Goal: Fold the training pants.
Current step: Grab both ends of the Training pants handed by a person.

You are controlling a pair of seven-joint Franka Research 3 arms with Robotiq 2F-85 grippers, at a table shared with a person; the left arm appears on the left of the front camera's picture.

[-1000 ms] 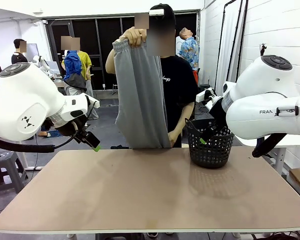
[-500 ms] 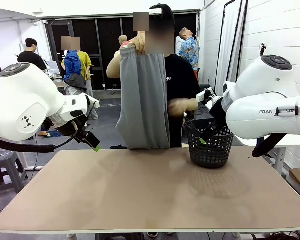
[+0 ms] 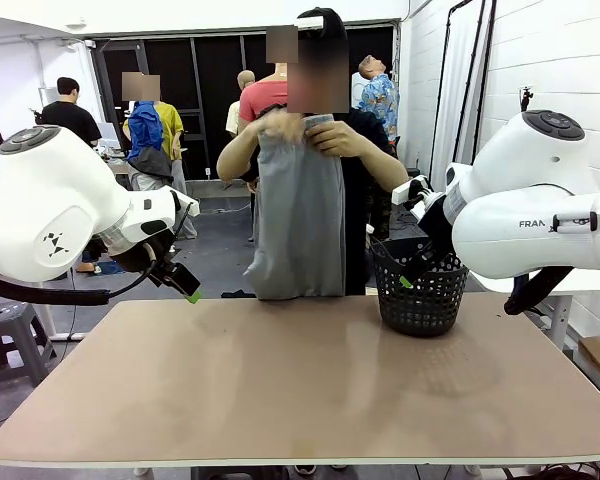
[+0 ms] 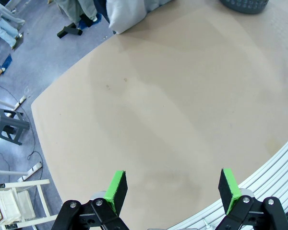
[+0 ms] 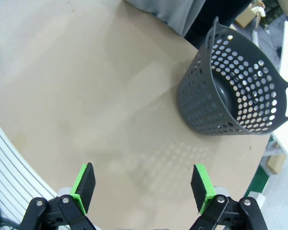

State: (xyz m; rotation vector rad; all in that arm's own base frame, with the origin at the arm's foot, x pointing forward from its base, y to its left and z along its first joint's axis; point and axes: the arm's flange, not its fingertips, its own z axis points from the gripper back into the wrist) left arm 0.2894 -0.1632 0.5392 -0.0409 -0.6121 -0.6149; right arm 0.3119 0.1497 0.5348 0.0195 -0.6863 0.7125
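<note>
Left end effector (image 4: 173,187), right end effector (image 5: 143,186) both released above table (image 4: 182,96); person (image 3: 365,190) holds training pants (image 3: 300,220) up.

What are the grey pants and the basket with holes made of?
The training pants look like soft cloth, perhaps a knit, in matte grey: they hang limp, with loose drapes. The basket looks like hard plastic, dark with a faint sheen: it has neat rows of moulded round holes, a cut-out handle and walls that stand up alone.

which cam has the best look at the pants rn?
Front view: the pants hang facing the camera from the person's hands. Left wrist catches just a lower corner; right wrist, a strip of hem.
</note>
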